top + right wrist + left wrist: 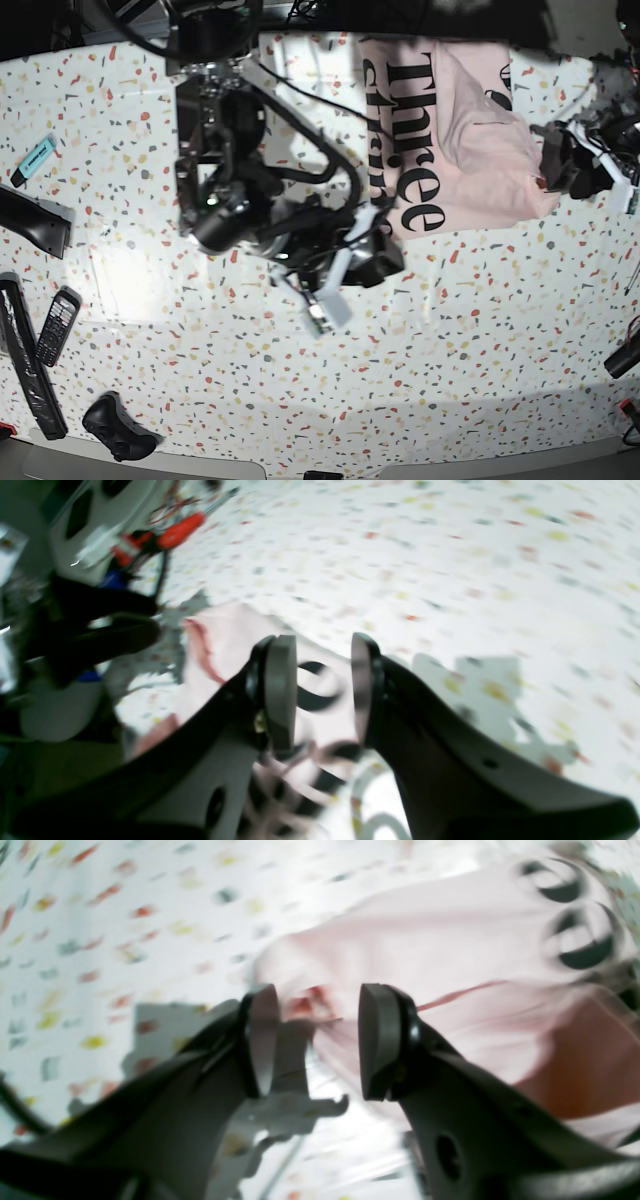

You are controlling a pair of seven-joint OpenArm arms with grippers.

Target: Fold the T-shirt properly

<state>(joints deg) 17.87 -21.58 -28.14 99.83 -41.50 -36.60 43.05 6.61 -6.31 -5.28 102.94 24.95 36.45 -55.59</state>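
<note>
The pale pink T-shirt [470, 150] lies crumpled at the back of the speckled table, with black "Three" lettering facing up. My right gripper [372, 258] is open at the shirt's near left corner. In the right wrist view its jaws [322, 690] stand apart over the lettered cloth [225, 635]. My left gripper [553, 165] is open at the shirt's right edge. In the left wrist view [320, 1040] the pink cloth [425, 950] lies just beyond the open pads, with a reddish bit of cloth seen between them. Both views are blurred.
At the table's left lie a teal marker [35, 158], a black phone-like handset [55, 325], a long black strip [25, 360] and a black controller [118, 422]. An orange-handled tool [180, 530] and cables lie at the table's right edge. White speckled tabletop [480, 340] fills the front.
</note>
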